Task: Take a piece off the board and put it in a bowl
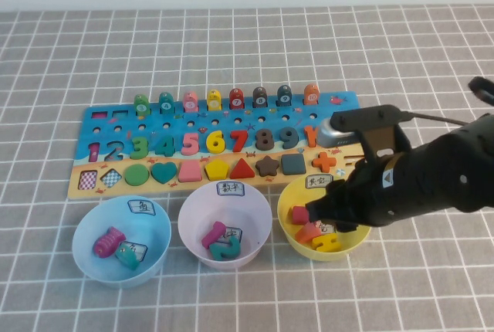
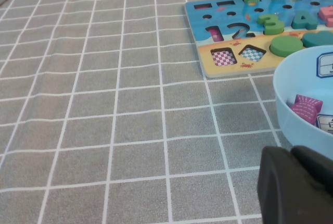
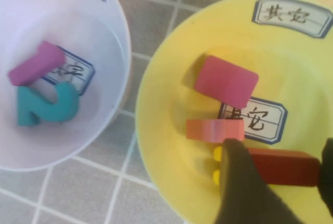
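Right pincer (image 3: 276,169) pinching red bar (image 3: 283,166) crosswise, level, over yellow bowl (image 3: 171,78) (left pincer (image 2: 299,185): cannot tell).

Three bowls (image 1: 121,224), one board (image 1: 216,143), two grippers (image 1: 328,220), eight pegs (image 1: 214,100)

High view angled down, board (image 1: 216,143) ahead; wrist views close, right over yellow bowl (image 3: 171,130)

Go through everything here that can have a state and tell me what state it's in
right gripper: over the yellow bowl, closed on the red bar
red bar: held inside the bowl
yellow bowl: upright, holding other pieces
board: flat, several slots empty
left gripper: parked beside the blue bowl
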`<action>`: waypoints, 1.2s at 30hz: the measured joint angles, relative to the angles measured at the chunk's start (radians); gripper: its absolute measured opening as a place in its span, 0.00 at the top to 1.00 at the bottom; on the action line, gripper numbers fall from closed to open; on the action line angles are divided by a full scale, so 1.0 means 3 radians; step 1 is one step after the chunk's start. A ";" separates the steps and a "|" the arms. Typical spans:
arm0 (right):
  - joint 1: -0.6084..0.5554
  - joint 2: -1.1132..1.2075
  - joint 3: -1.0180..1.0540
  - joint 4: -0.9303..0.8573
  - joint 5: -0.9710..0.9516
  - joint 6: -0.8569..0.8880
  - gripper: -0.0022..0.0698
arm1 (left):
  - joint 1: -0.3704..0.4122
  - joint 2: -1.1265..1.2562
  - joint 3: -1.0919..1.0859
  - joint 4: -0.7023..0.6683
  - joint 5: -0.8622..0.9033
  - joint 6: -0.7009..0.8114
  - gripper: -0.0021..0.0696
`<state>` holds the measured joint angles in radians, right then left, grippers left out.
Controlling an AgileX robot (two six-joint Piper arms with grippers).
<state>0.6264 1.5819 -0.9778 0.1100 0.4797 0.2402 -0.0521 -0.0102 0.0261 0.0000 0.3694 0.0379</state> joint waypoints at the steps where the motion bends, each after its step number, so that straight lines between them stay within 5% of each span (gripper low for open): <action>1: 0.0000 0.0036 0.0000 0.0000 -0.0017 0.0000 0.60 | 0.0000 0.0000 0.0000 0.0000 0.0000 0.0000 0.98; 22: 0.0000 0.0421 -0.0142 0.0000 0.0102 0.0000 0.59 | 0.0000 0.0000 0.0000 0.0000 0.0000 0.0000 0.98; 36: 0.0000 0.0426 -0.0142 0.0011 0.0135 0.0000 0.42 | 0.0000 0.0000 0.0000 0.0000 0.0000 0.0000 0.98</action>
<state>0.6264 1.7096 -1.0205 0.1134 0.5202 0.2402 -0.0521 -0.0102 0.0261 0.0000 0.3694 0.0379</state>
